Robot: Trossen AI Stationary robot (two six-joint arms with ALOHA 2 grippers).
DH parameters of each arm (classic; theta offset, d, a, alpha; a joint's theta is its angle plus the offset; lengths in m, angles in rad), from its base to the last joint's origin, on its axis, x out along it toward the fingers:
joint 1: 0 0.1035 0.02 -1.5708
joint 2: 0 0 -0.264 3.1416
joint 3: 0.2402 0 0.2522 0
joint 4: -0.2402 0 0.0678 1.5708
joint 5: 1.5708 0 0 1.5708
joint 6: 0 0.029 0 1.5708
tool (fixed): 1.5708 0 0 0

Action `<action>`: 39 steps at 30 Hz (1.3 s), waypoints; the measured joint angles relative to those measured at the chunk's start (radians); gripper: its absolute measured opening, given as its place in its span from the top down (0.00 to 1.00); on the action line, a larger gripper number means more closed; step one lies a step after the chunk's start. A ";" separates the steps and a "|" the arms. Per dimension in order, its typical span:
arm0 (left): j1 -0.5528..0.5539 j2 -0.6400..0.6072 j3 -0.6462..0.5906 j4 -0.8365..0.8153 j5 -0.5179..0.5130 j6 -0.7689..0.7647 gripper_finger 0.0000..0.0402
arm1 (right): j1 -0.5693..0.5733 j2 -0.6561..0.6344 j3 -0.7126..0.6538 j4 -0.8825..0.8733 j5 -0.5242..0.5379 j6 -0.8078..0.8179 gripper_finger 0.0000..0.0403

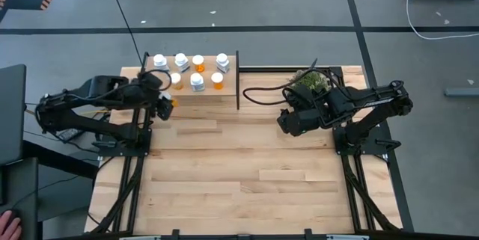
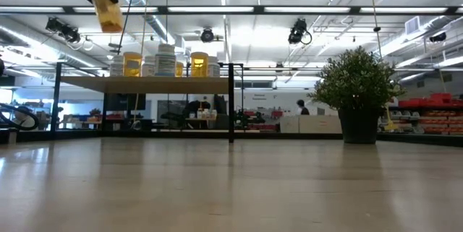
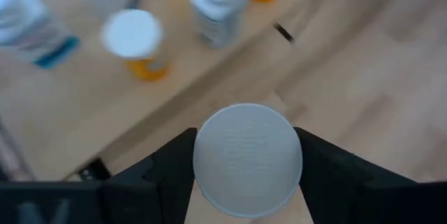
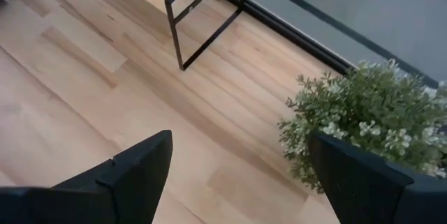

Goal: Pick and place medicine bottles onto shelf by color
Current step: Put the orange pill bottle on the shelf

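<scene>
The shelf [image 1: 187, 94] stands at the table's far left, with several white-capped medicine bottles upright on it, among them a white one [image 1: 197, 81] and an orange one [image 1: 217, 81]. My left gripper [image 1: 168, 105] hovers at the shelf's near left corner, shut on an orange bottle [image 2: 108, 11] that hangs high above shelf level in the low view. My right gripper [image 1: 287, 122] hangs open over the table's right half, next to the plant [image 1: 310, 83], with nothing between its fingers. My left gripper pinches the orange bottle between its two fingers [image 3: 167, 172] just below the white cap [image 3: 248, 158], which faces back toward the wrist. The fingers slant down from above. The bottle hangs tilted below them, lifted clear of shelf and table.
The shelf's black upright divider [image 1: 238, 79] closes its right end. A potted plant [image 2: 358, 91] stands at the far right, close to my right arm. Bare plank tabletop [image 1: 239, 180] fills the middle and near side.
</scene>
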 joint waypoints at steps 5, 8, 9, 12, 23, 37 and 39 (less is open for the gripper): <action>0.057 -0.020 0.000 -0.051 -0.057 -0.047 0.45 | 0.000 0.000 0.000 0.000 0.004 -0.020 0.15; 0.103 -0.020 0.000 -0.097 -0.060 -0.049 0.45 | 0.000 0.000 0.000 0.000 0.020 -0.016 0.15; 0.118 -0.017 0.000 -0.108 -0.060 -0.050 0.45 | 0.000 0.000 0.000 0.000 0.029 -0.011 0.15; 0.150 -0.015 0.000 -0.121 -0.060 -0.049 0.44 | 0.000 0.000 0.000 0.001 0.051 -0.007 0.15; 0.276 -0.016 0.000 -0.155 -0.089 -0.035 0.44 | -0.022 0.000 0.000 0.086 0.153 -0.028 0.15; 0.456 -0.009 0.000 -0.200 -0.081 0.022 0.44 | -0.141 0.000 0.224 0.212 0.131 -0.381 0.15; 0.477 0.006 0.000 -0.200 -0.052 0.026 0.43 | -0.167 0.000 0.259 0.211 0.131 -0.434 0.15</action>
